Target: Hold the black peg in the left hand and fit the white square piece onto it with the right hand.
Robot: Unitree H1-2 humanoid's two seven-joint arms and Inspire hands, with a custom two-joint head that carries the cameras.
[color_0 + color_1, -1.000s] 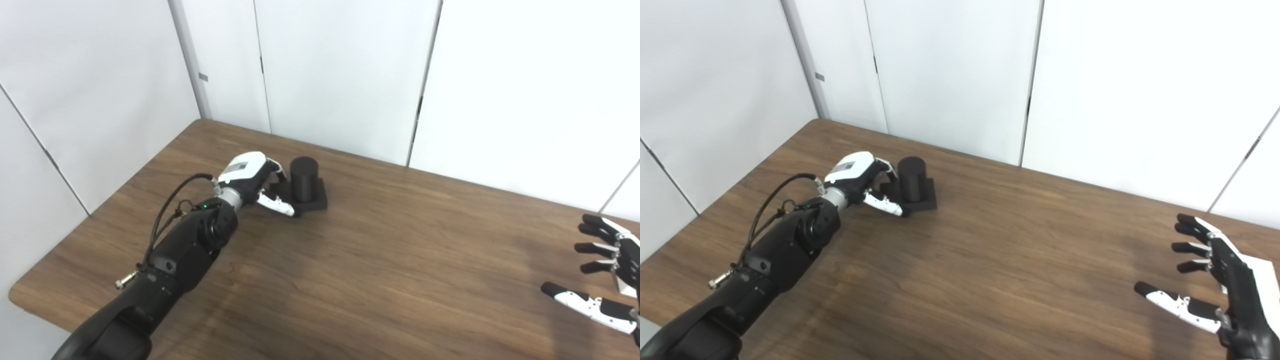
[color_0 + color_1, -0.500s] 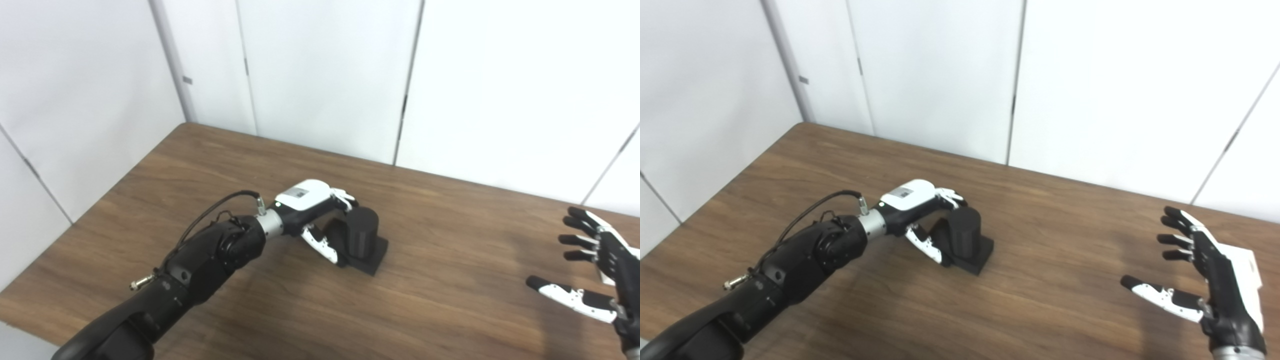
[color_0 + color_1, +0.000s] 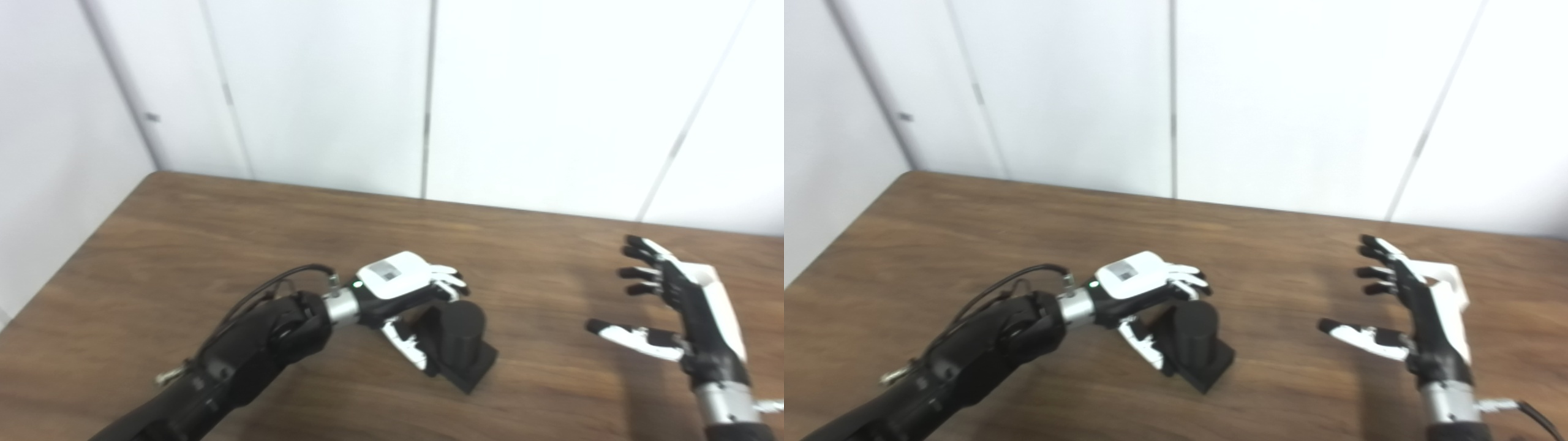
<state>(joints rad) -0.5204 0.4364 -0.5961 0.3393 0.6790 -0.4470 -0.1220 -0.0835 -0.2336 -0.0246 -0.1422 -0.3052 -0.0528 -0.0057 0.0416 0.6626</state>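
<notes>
Left hand (image 3: 398, 294): lower centre of the frame; its fingers are clamped on the peg, thumb on the near side, the other fingers over the far side.
Peg (image 3: 460, 334): just right of that hand, a black cylinder on a square black base, tilted; whether the base touches the table (image 3: 184, 245) I cannot tell.
Right hand (image 3: 1421, 318): lower right, fingers spread apart, holding nothing, palm toward the centre.
White piece (image 3: 1448, 278): right of centre, just behind the right hand and mostly hidden by it; only a white corner shows, lying on the table, well apart from the peg.
Step in hand: as I judge it, the peg is gripped; the white piece is not yet picked up.
Next move: the right hand likely needs to turn back to the piece and close on its edges, leaving its hole free. The peg should stand upright and steady for the fit.
</notes>
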